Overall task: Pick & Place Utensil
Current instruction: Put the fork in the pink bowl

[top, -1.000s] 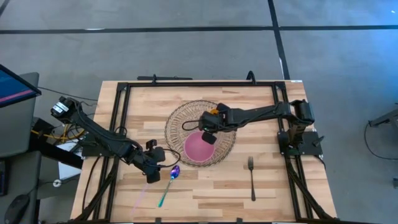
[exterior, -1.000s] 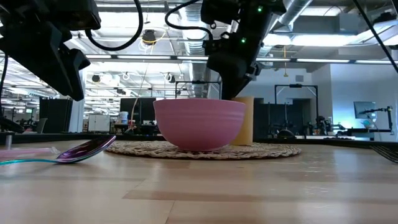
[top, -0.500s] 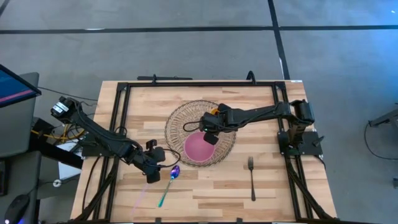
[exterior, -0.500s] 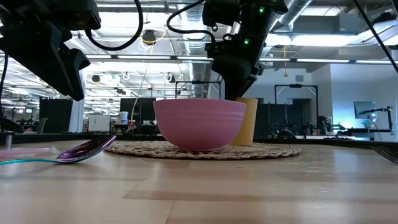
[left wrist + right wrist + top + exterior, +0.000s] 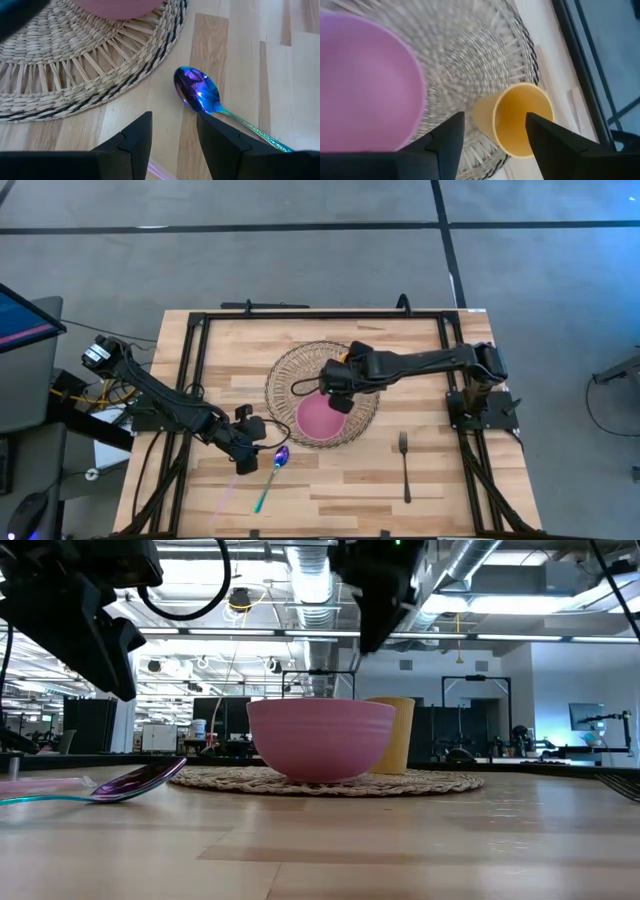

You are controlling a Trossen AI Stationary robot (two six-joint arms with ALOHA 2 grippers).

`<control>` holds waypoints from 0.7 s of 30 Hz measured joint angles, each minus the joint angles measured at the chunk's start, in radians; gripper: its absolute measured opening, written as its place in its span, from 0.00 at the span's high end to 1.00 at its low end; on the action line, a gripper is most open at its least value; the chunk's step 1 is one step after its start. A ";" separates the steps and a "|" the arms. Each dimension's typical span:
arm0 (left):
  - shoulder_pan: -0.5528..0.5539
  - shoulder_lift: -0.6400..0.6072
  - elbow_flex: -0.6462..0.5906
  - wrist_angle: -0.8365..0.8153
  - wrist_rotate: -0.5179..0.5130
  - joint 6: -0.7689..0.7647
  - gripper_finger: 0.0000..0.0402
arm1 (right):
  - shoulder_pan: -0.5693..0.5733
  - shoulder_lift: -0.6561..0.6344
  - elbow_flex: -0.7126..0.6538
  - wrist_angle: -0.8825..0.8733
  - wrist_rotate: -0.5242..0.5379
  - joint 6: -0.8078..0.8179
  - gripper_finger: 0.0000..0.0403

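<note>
An iridescent spoon (image 5: 272, 476) with a teal handle lies flat on the wooden table at the near left; its bowl (image 5: 196, 91) points toward the woven mat (image 5: 290, 385). My left gripper (image 5: 175, 135) hangs open just left of the spoon's bowl, above the table (image 5: 90, 630). A pink bowl (image 5: 320, 740) and a yellow cup (image 5: 520, 117) stand upright on the mat. My right gripper (image 5: 492, 145) is open, high above the cup (image 5: 385, 590). A dark fork (image 5: 404, 465) lies on the table at the near right.
The black frame rail (image 5: 190, 380) runs round the table top. Bare wood lies between the spoon and the fork along the near edge (image 5: 340, 480). A pale pink strip (image 5: 40, 785) lies beside the spoon's handle.
My right gripper has opened, letting go of the yellow cup, and has gone up above it. The cup stays upright on the mat behind the pink bowl.
</note>
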 joint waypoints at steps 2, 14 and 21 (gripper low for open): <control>0.000 0.000 0.000 0.003 0.000 0.000 0.61 | 0.020 0.000 0.039 -0.015 0.000 0.000 0.51; 0.000 0.000 0.000 0.013 0.000 0.000 0.61 | 0.168 -0.029 0.095 -0.221 -0.005 0.126 0.61; 0.000 0.000 0.000 0.034 -0.002 0.048 0.61 | 0.273 -0.054 0.095 -0.354 -0.010 0.324 0.64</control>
